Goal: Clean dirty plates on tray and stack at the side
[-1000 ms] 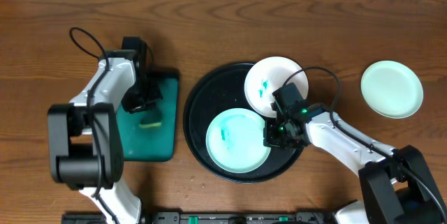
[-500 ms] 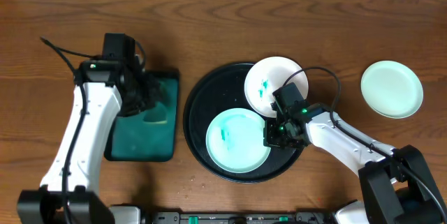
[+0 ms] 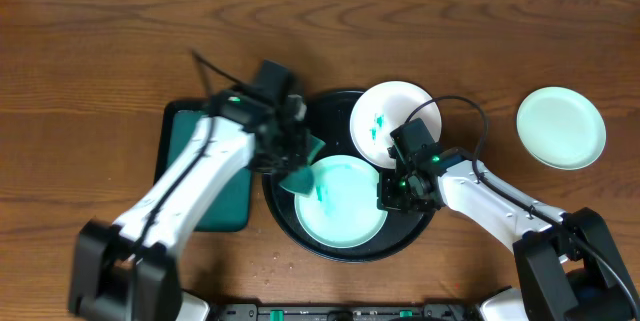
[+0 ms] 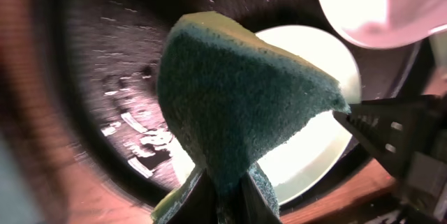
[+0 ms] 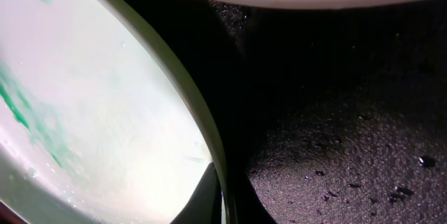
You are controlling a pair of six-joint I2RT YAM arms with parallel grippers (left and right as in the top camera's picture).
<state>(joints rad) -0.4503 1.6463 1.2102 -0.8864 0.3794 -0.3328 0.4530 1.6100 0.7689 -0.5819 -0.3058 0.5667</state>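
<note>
Pale round plates (image 3: 395, 111): two smeared in round black tray (image 3: 283, 141), one on tabletop (image 3: 100, 21). Left gripper (image 4: 227, 199) clamps green sponge (image 4: 234, 105); right gripper (image 3: 393, 193) pinches mint plate (image 3: 345, 216) rim.

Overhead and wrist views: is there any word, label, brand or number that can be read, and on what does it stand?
No text can be read in any view.
Mint plate, white plate, side plate: no print, only green smears on the first two.
Black tray, sponge, green tray: no marks.
Black bar at the overhead's bottom edge: green specks, too small to read.
</note>
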